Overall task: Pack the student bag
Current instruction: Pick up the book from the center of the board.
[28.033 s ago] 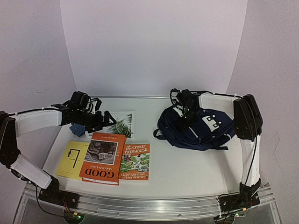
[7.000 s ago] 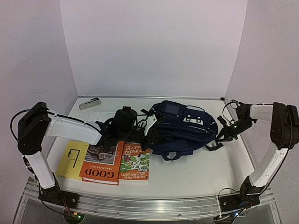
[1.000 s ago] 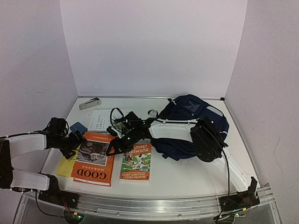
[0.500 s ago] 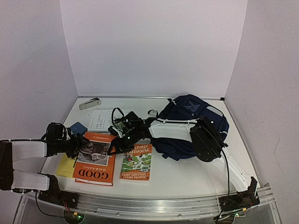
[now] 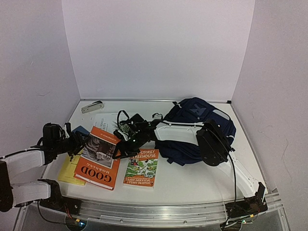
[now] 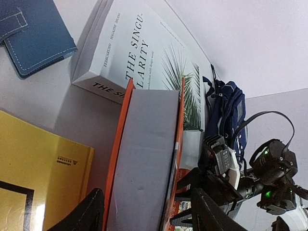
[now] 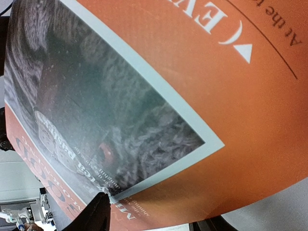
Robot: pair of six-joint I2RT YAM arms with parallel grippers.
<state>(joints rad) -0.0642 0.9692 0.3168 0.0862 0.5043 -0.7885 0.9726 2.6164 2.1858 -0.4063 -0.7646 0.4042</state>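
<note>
On the table's left, thick orange book [image 5: 96,156] tilted; right gripper [image 5: 119,147] pinches edge, left gripper [image 5: 80,143] straddles it, grip unclear.

A lab booth: blank white walls [image 5: 159,48] enclose the table [image 5: 192,175].

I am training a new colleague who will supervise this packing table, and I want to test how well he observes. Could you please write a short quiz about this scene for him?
1. True or false: the orange book is inside the student bag.
2. Which book lies nearest the bag? A. the yellow book B. the Treehouse book C. the orange book
3. In the left wrist view, what stands between the fingers of the left gripper?

Key
1. False: it is outside the bag, to its left.
2. B: the yellow book is the farthest from the bag.
3. The orange book, with its page edge facing the camera.
</note>
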